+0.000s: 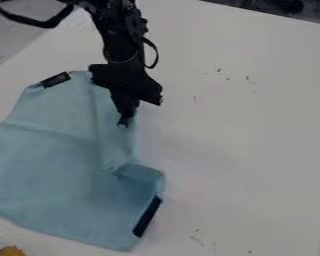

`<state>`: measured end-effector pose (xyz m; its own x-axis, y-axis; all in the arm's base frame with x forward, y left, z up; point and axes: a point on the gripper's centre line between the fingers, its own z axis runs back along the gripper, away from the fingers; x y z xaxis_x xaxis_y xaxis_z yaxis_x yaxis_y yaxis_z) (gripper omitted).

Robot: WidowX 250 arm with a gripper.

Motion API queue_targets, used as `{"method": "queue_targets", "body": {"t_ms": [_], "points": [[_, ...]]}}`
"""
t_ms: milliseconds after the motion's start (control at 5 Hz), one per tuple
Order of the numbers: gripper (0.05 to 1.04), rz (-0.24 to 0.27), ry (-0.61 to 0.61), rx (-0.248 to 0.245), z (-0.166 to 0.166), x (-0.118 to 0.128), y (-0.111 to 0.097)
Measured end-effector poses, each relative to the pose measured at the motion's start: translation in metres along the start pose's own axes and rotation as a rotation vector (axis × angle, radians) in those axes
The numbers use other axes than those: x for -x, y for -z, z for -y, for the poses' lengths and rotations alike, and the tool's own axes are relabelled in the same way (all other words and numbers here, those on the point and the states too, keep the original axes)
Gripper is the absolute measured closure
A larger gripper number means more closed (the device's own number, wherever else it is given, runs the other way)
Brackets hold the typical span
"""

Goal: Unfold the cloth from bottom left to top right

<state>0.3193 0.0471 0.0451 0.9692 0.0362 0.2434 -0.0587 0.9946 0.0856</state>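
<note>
The light blue cloth (pixel 52 160) lies on the left part of the white tabletop (pixel 246 130), partly spread. One dark strip (pixel 56 79) sits at its upper-left edge; a second dark strip (pixel 147 216) sits at the lower-right edge. A crease crosses the left half, a long ridge runs down from the top edge, and a small fold (pixel 139 175) buckles inward on the right side.

The gripper (pixel 124 123) hangs over the upper-right margin of the cloth, tip down, at or very near the fabric. The view of the tip is poor: it is closed, but whether it is pinching fabric cannot be told for certain.

Handling: the material appears thin, light and soft, with no stiffness of its own. It should bend freely at the hold point and leave the remainder lying on the tabletop. It is not fragile. Slippage is the likelier fault, should only a shallow edge be caught.

Hold point: take the free layer at the right-hand margin or at the small fold, close to the edge. Avoid clamping both layers, as the cloth would then drag as one piece. Lift low and draw toward the upper right. The task appears partly complete; the right side remains to be opened.
</note>
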Motion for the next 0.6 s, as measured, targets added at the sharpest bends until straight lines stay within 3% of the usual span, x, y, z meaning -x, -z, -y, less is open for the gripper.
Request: {"method": "queue_targets", "body": {"t_ms": [600], "points": [[1.003, -0.017, 0.040, 0.037, 0.036, -0.040, 0.013]]}}
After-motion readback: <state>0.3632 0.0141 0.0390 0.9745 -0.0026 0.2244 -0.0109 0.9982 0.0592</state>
